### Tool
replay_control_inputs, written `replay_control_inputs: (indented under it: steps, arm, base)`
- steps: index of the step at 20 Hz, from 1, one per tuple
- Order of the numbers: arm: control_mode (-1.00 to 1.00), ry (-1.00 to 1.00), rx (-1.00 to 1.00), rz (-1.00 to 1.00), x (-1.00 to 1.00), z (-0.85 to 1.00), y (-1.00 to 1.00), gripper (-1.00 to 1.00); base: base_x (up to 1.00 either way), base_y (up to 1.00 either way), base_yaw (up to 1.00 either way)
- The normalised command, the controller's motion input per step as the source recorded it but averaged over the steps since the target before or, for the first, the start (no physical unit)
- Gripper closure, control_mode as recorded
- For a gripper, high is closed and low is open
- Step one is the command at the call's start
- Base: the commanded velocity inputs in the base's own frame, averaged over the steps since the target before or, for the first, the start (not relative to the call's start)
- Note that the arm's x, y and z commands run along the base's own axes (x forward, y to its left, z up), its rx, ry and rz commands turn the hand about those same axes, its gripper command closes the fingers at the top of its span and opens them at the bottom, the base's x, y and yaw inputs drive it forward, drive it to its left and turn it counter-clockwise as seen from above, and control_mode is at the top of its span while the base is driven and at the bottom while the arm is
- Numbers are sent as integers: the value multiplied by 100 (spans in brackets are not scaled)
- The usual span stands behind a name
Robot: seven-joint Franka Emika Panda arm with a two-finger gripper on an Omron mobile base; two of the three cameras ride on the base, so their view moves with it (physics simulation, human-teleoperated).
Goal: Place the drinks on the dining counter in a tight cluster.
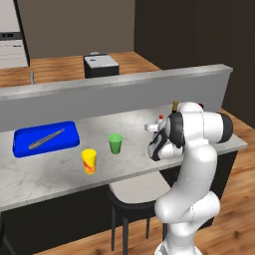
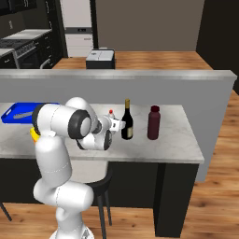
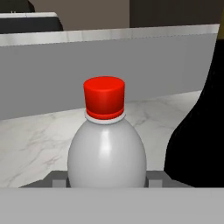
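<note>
At mid-frame in the right base view, the fingers [image 3: 107,180] grasp the small pale red-capped bottle [image 3: 106,140] just beside the wine bottle [image 2: 127,121] on the marble bench [image 2: 182,135]. The maroon bottle [image 2: 153,123] stands near; setting down likely remains.

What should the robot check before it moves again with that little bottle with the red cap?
1. Small pale bottle sits between the fingers of the gripper: ok.
2. Bottle upright, red cap on top: ok.
3. Bottle lifted or resting on the dining counter: cannot tell.
4. Wine bottle stands upright, close beside the small bottle: ok.
5. Maroon bottle upright, a gap away from the wine bottle: ok.
6. All three drinks bunched tightly: not ok, the maroon bottle stands apart.
</note>
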Motion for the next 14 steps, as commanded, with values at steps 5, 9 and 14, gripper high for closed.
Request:
replay_control_inputs:
  steps: [5, 9, 14]
  arm:
    - [-100, 0, 0, 0, 0, 0, 0, -100]
    - [-100, 0, 0, 0, 0, 0, 0, -100]
    - [-100, 0, 0, 0, 0, 0, 0, -100]
  base:
    - [0, 0, 0]
    - [0, 0, 0]
    - [0, 0, 0]
